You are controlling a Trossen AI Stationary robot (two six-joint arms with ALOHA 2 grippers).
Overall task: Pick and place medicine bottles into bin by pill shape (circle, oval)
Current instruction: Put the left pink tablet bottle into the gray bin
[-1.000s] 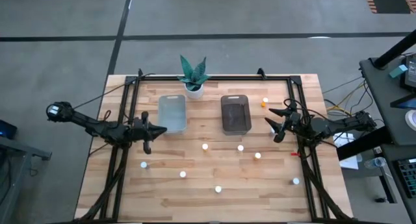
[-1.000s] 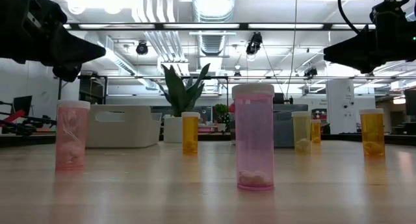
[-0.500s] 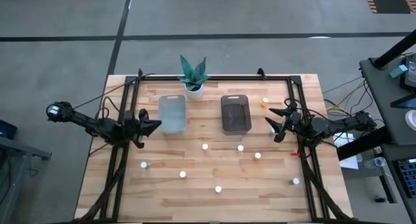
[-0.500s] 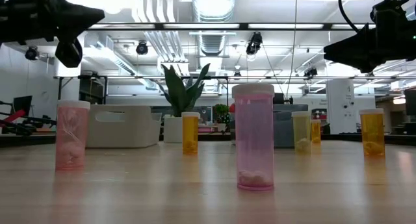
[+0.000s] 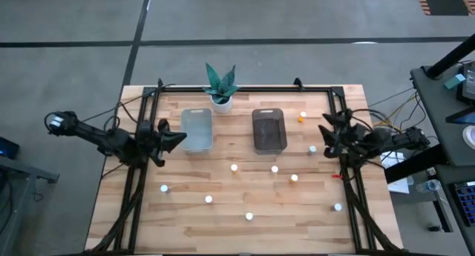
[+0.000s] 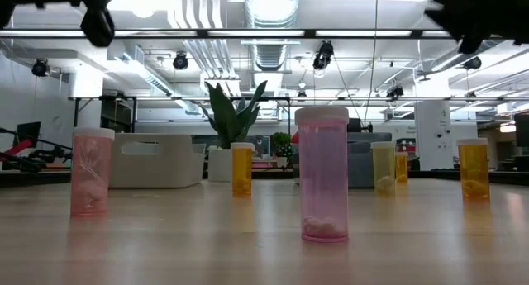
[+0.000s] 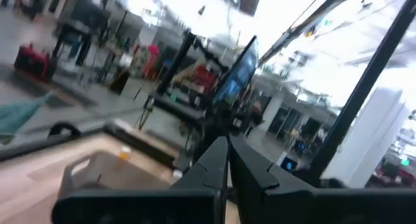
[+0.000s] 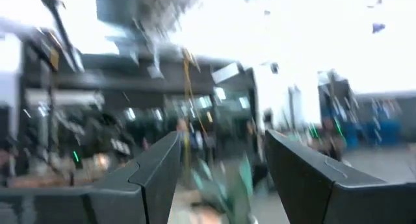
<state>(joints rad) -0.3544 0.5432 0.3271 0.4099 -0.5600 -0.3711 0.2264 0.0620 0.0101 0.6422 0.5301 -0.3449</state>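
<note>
While neither arm carries anything, the left end effector (image 5: pixel 176 139) hangs clenched beside the clear bin (image 5: pixel 197 129). The right end effector (image 5: pixel 326 133) hangs spread, the nearest medicine bottles (image 5: pixel 312 149) well below it and off to one side on the surface (image 5: pixel 223 226), as it rises.

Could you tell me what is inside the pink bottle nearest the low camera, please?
The pink bottle shows a few pale pills at its bottom; the rest looks empty. Their shape, circle or oval, cannot be told.

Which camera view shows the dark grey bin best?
The high view: the dark grey bin shows whole from above, beside the clear bin. The low view shows only a grey strip behind the bottles. The left wrist view shows a blurred tub that cannot be identified; the right wrist view, none.
</note>
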